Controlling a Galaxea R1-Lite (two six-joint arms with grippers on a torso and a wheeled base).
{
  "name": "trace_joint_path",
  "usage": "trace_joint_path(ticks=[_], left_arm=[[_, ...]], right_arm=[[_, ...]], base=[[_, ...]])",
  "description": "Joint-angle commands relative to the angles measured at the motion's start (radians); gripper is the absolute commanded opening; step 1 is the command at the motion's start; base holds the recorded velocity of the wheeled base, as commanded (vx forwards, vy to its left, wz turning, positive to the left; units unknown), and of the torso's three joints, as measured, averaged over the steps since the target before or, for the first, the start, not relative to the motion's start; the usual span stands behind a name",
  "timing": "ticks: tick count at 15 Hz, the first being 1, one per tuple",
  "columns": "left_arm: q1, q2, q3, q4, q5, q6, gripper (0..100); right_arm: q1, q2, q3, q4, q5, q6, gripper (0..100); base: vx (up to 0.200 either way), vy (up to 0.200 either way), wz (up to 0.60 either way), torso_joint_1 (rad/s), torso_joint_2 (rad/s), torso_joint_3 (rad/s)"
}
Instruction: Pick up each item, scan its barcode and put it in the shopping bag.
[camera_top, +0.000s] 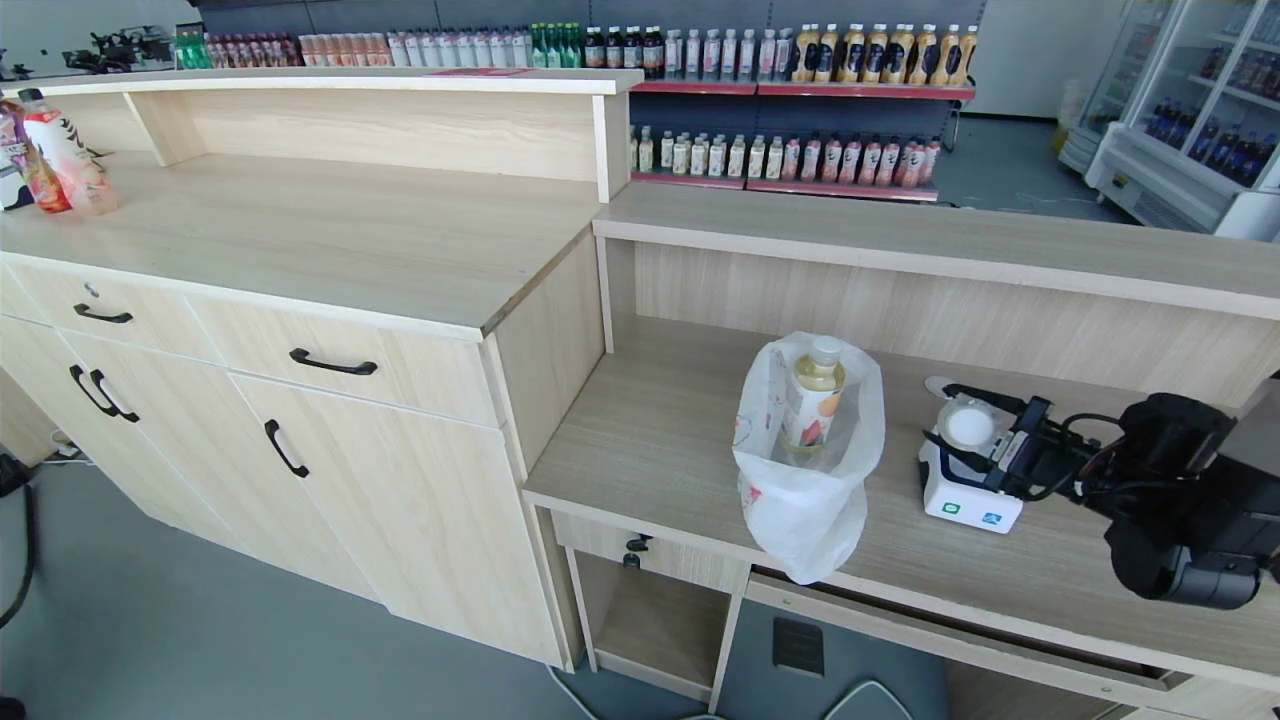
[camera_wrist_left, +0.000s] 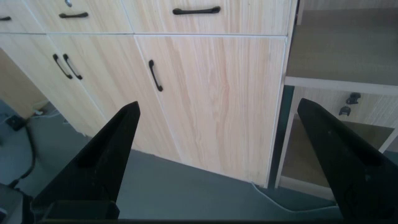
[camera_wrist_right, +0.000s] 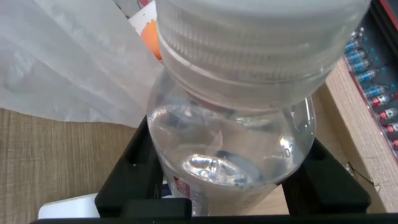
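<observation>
- Gripping item: right gripper (camera_top: 972, 432), black fingers closed on the body of a clear bottle (camera_top: 968, 425). In the right wrist view the bottle's ribbed white cap sits nearest the camera, with clear liquid below it.
- Clear bottle, position: low over the lower counter (camera_top: 660, 430), directly above the white scanner (camera_top: 965, 505). Whether bottle and scanner touch cannot be told.
- Scanner: white box with small green and blue marks on its near face, resting on the lower counter.
- Shopping bag (camera_top: 805, 500): white plastic, mouth open, standing near the scanner at its 9 o'clock in the head view, apart from it.
- Tea bottle (camera_top: 812, 395): upright inside the shopping bag, pale cap and neck rising above the rim.
- Left gripper (camera_wrist_left: 217, 107): fingers spread wide with nothing between them, facing a pale wood cabinet door (camera_wrist_left: 211, 93) with a black handle.
- Two bottles (camera_top: 65, 155): pink-labelled, on the upper counter (camera_top: 330, 230), at 10 o'clock and well apart from the bag.
- Shelves (camera_top: 780, 90): red-edged, lined with drinks, at 12 o'clock behind the counters.
</observation>
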Motion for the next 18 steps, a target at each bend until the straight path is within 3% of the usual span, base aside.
trace_joint_path(ticks=[1,10,13,15,17,18], left_arm=[[0.000,0.000,0.000,-0.001,0.000,0.000,100],[0.000,0.000,0.000,-0.001,0.000,0.000,100],[0.000,0.000,0.000,-0.001,0.000,0.000,100],[0.000,0.000,0.000,-0.001,0.000,0.000,100],[0.000,0.000,0.000,-0.001,0.000,0.000,100],[0.000,0.000,0.000,-0.001,0.000,0.000,100]], right_arm=[[0.001,0.009,-0.002,-0.001,0.000,-0.001,0],[0.001,0.013,-0.013,-0.001,0.008,0.007,0],[0.004,-0.156,-0.013,0.001,-0.027,0.170,0],[0.001,-0.313,0.072,0.011,-0.168,0.294,0],[-0.048,-0.491,0.170,0.048,-0.438,0.441,0],[-0.059,-0.547,0.201,0.099,-0.506,0.443,0]], base=[[0.000,0.000,0.00,0.000,0.00,0.000],[0.000,0.000,0.00,0.000,0.00,0.000],[0.000,0.000,0.00,0.000,0.00,0.000],[0.000,0.000,0.00,0.000,0.00,0.000],[0.000,0.000,0.00,0.000,0.00,0.000],[0.000,0.000,0.00,0.000,0.00,0.000]])
